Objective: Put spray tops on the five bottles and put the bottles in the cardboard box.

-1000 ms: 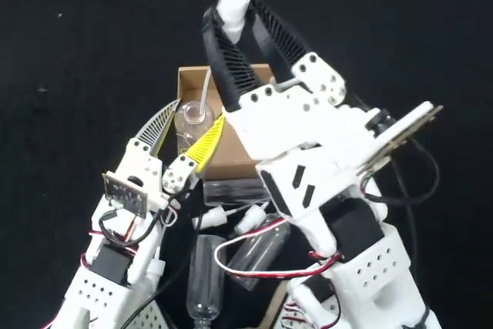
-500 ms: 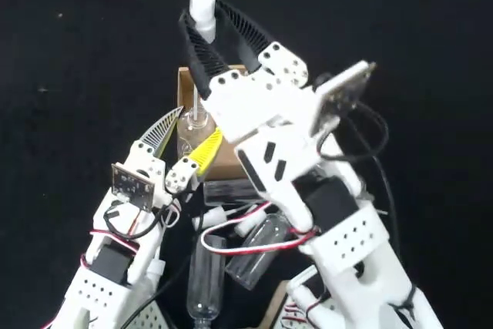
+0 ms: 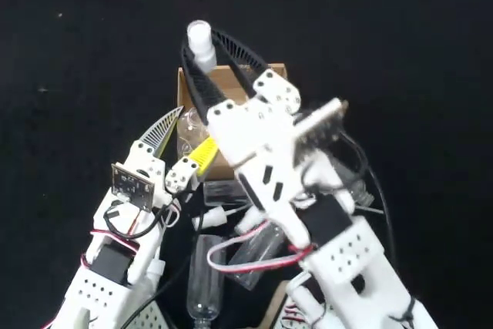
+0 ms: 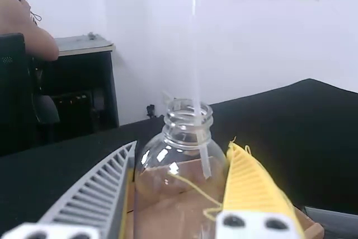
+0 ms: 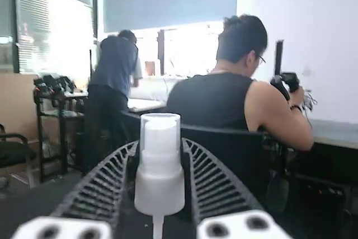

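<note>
A clear bottle stands upright by the near left corner of the cardboard box, with my left gripper shut on it. In the left wrist view its open neck rises between the grey finger and the yellow finger. Straight above it my right gripper is shut on a white spray top. The top's thin tube hangs down into the neck. In the right wrist view the spray top sits between the black fingers.
Two more clear bottles lie on the black table in front of the box, between the arm bases. Loose white spray tops lie beside them. People sit and stand in the room far behind.
My right arm has swung left and come down with the spray top, which now hangs over the held bottle with its tube in the neck. The left arm has kept still.
</note>
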Robot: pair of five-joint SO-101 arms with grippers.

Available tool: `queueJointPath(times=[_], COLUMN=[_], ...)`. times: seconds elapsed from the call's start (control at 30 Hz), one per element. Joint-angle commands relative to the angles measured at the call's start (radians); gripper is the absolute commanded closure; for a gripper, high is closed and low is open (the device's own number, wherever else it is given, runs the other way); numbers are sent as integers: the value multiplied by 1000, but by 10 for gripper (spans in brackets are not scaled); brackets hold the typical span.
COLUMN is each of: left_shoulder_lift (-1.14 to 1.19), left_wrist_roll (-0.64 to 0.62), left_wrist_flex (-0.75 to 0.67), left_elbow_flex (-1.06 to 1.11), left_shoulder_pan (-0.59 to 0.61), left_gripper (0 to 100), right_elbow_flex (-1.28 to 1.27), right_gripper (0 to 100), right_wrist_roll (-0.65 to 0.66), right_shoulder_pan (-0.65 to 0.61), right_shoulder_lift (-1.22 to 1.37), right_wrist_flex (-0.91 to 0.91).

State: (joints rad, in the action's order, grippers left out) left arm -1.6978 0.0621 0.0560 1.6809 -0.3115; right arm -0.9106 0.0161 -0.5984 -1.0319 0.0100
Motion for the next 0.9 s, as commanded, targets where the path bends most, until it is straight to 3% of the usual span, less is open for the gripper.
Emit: queueJointPath(times=[0.0,0.43,0.67,0.87], left_shoulder_lift=[-15,-15,-15,-15], left_wrist_roll=[-6,-6,-6,-6], left_wrist_flex=[3,3,3,3], left_elbow_flex=[-24,-21,-21,-21], left_shoulder_pan=[-5,-2,-2,-2], left_gripper=[970,970,970,970], right_elbow_flex=[-2,-19,-2,108], right_gripper=[988,982,831,839], right_wrist_roll=[8,9,9,5], right_shoulder_pan=[-48,-81,-89,-87], right_shoulder_lift=[-81,-90,-90,-90], right_wrist_flex=[-107,-316,-377,-522])
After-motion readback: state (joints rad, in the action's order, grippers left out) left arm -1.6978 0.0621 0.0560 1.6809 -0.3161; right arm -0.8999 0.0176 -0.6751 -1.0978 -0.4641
